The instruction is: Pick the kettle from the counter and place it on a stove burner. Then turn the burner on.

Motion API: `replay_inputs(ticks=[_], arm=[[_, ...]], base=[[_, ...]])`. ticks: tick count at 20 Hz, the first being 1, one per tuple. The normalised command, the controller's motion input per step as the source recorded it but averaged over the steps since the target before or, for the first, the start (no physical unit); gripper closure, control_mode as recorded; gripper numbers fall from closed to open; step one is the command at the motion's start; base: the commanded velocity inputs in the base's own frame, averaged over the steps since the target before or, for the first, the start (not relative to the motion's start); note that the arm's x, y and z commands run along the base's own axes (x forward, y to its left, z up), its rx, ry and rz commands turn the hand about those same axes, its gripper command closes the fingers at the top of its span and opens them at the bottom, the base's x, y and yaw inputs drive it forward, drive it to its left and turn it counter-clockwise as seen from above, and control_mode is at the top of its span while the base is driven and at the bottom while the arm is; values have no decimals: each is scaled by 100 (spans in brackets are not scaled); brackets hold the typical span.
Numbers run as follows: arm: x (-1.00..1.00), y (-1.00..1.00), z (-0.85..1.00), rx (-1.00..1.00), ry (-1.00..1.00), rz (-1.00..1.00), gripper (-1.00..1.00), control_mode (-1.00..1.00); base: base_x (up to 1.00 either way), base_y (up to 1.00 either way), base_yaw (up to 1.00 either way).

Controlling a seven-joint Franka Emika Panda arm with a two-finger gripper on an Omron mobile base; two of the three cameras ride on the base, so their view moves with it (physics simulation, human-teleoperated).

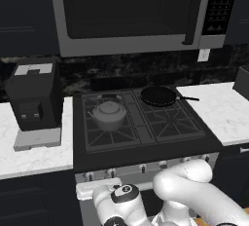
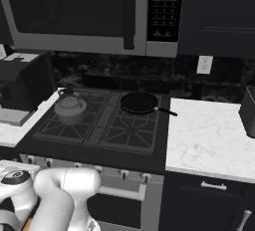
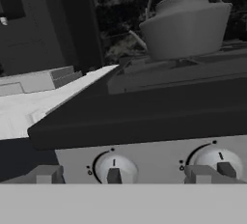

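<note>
No legible writing anywhere. Kettle (image 1: 109, 114) sits on the stove's (image 1: 146, 148) front-left burner (image 1: 108, 126); frying pan (image 1: 158, 95) on rear-right grate. Coffee machine (image 1: 35, 101) on left counter (image 1: 34, 157). Gripper (image 3: 123, 174) spread open, level with the leftmost front knob (image 3: 114, 168), touching nothing.

No text or number can be read; the microwave (image 2: 162, 11) keypad is too small and blurred to read
</note>
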Motion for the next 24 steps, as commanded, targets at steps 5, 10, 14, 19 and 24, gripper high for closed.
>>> replay_inputs(ticks=[5,10,14,19,24], arm=[[23,26,-34,-1,-15,-2,-100,-100],[20,24,-45,-5,-10,-1,-100,-100],[29,21,-33,-4,-12,-1,-100,-100],[29,2,-9,0,-8,-2,-100,-100],[4,-34,0,2,-1,0,-100,-100]], base=[[0,0,0],[0,0,0],[0,0,0],[0,0,0],[0,0,0]])
